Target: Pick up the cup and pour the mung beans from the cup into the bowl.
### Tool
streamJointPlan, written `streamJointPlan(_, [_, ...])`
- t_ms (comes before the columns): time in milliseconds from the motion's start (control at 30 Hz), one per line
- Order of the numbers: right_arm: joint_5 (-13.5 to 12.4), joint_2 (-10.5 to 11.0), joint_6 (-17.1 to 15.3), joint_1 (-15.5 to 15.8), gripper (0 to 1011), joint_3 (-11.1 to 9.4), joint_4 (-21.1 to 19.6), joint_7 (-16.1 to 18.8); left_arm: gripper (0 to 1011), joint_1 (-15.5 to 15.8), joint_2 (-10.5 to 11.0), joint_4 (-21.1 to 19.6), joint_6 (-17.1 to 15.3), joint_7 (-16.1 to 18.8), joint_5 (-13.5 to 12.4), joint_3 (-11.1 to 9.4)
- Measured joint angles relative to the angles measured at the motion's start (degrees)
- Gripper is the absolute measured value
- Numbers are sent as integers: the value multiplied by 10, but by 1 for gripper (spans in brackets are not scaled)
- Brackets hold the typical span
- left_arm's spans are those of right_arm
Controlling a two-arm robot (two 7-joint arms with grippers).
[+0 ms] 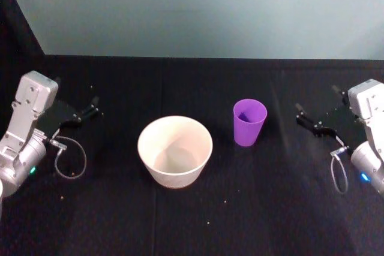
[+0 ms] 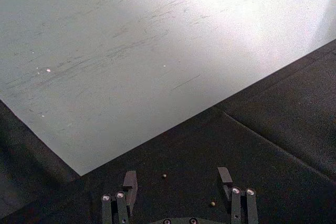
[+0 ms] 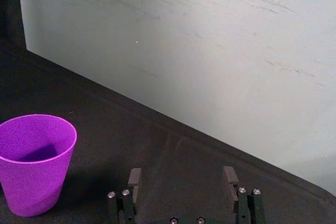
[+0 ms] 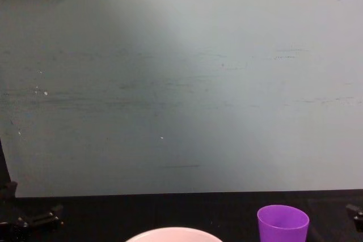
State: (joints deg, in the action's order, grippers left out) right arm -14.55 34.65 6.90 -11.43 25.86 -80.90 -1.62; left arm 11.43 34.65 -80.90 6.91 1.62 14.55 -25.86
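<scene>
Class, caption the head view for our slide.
Purple cup beside bowl; left claw and right claw open at either side.

The left arm is sitting out at the left edge, its left hand pointing inward with fingers spread apart, gripping nothing. The right arm is mirroring it at the right edge, its right hand likewise gaping wide and empty.

Smooth matt plastic cup, black cloth table
</scene>
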Motion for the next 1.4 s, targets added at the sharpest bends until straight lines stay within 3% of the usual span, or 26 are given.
streamJointPlan(1100, [0,0,0,0,1004,0,0,0,1000,0,0,0,0,0,0,0])
streamJointPlan(1300, [9,15,30,23,1004,-10,-26,14,1000,0,0,0,0,0,0,0])
streamJointPlan(1400, [-16,25,56,51,1004,-27,-39,37,1000,0,0,0,0,0,0,0])
